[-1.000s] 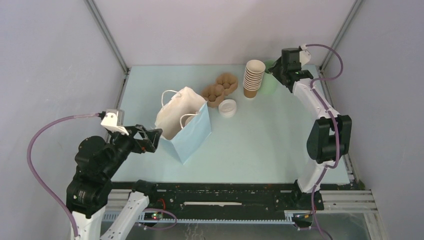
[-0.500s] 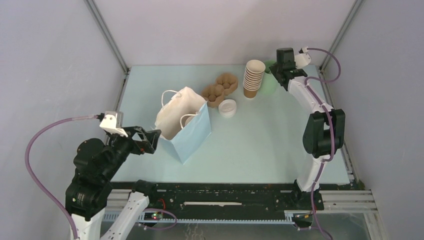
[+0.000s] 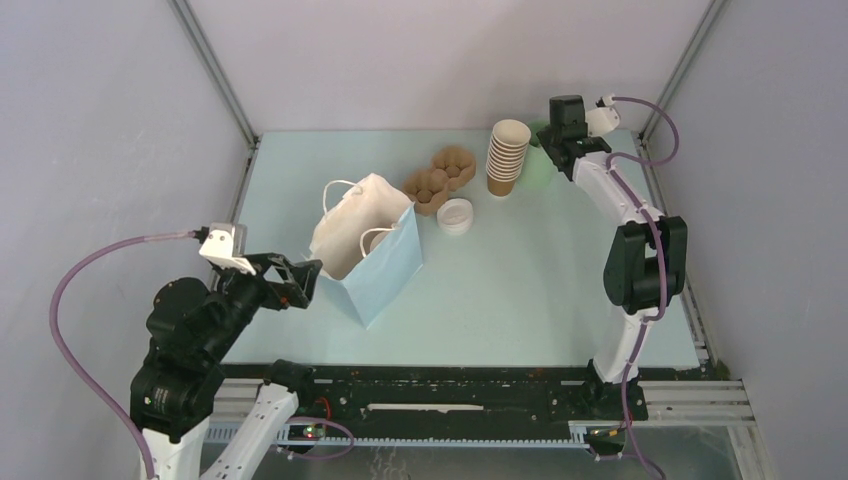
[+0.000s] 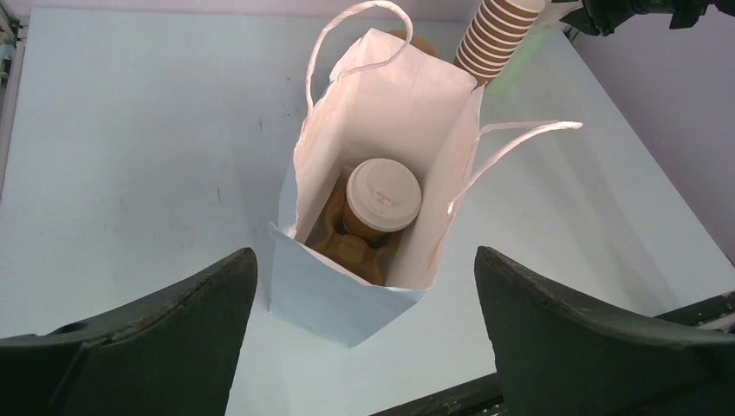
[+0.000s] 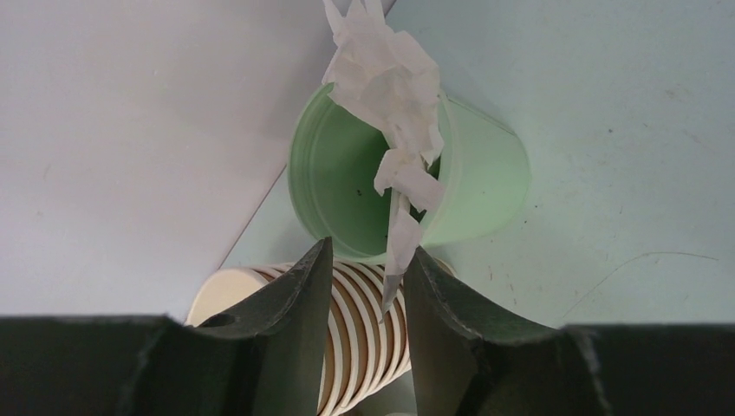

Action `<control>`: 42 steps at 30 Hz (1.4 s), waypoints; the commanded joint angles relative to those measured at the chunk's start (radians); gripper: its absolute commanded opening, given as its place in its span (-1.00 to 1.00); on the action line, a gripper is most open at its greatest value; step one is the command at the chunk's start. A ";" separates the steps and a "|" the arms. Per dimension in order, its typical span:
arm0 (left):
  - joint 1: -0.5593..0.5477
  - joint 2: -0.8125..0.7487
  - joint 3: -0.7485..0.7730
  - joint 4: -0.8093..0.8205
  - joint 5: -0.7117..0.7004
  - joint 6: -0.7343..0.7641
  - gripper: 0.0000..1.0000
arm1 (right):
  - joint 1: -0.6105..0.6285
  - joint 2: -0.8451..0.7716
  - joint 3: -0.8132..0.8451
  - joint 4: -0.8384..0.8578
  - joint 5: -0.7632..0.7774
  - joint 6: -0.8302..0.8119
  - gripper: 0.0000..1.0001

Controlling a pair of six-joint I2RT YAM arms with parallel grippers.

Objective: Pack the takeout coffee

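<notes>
**One coffee in bag, right claw at green cup**

Find coffee (image 4: pixel 383 196) upright deep in bag (image 4: pixel 334 303), white lid up, seated in brown tray (image 4: pixel 340 249). Looks packed already, so judged close to done.

Left claw (image 3: pixel 302 280) wide open and empty, just beside the bag's mouth, looking down into it. Right claw (image 5: pixel 366 260) well apart at the back corner, over green cup (image 5: pixel 485 186). Jaws half closed about a white paper strip (image 5: pixel 392 95). Cannot tell whether clamped on it or merely flanking. Brown stack (image 3: pixel 507 155) just beside that cup.

Handling, as a guess only:
- Probably light, and top-heavy if filled; contents hidden under the lid.
- Paper wall stiff enough but easily dented, so squeeze gently.
- Lid likely slick and apt to pop off, so avoid lifting by it.
- Best taken by the wall just under the rim, from the side.
- Little room for that inside the bag. Better to shift by the tray edge, or move the whole bag.
</notes>
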 commanded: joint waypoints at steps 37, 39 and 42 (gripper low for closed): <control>-0.007 -0.031 0.004 0.003 0.023 0.025 1.00 | 0.027 -0.029 -0.011 -0.007 -0.010 0.066 -0.69; -0.007 -0.033 0.003 0.003 0.024 0.025 1.00 | 0.028 -0.038 -0.012 -0.009 -0.009 0.061 -0.70; -0.007 -0.035 0.001 0.004 0.024 0.025 1.00 | 0.028 -0.056 -0.011 -0.012 -0.003 0.051 -0.71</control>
